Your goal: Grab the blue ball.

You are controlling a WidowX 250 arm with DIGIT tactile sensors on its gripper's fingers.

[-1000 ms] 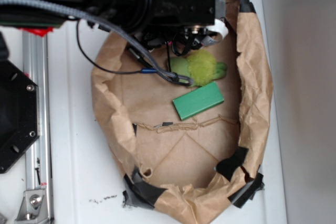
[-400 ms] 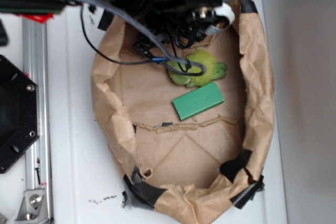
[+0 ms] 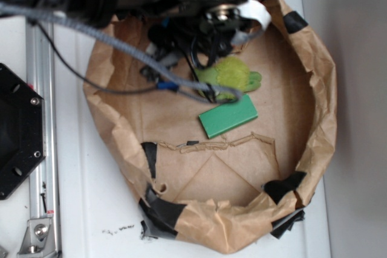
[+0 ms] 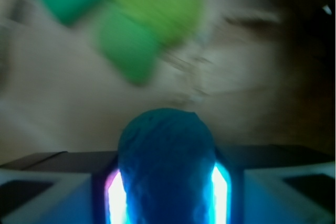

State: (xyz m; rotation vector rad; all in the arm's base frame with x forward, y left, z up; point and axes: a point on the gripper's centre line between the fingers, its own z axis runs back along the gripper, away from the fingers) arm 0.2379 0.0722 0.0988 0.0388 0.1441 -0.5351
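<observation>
In the wrist view the blue ball (image 4: 166, 161) fills the space between my gripper's (image 4: 167, 192) two fingers, squeezed on both sides, with lit pads glowing along its left and right edges. The gripper is shut on it. The floor of the paper bag lies blurred beyond it. In the exterior view the ball is hidden under the black arm and gripper body (image 3: 227, 13) at the top of the bag.
A brown paper bag (image 3: 314, 119) with taped rim is spread open on the white table. Inside lie a fuzzy yellow-green plush toy (image 3: 233, 75) and a green block (image 3: 228, 116). Cables (image 3: 175, 86) hang from the arm. A black plate (image 3: 18, 131) and metal rail (image 3: 39, 119) stand at left.
The arm is still at the top of the exterior view, its cables still crossing the plush toy. The bag's walls have spread wider and its rim shifted.
</observation>
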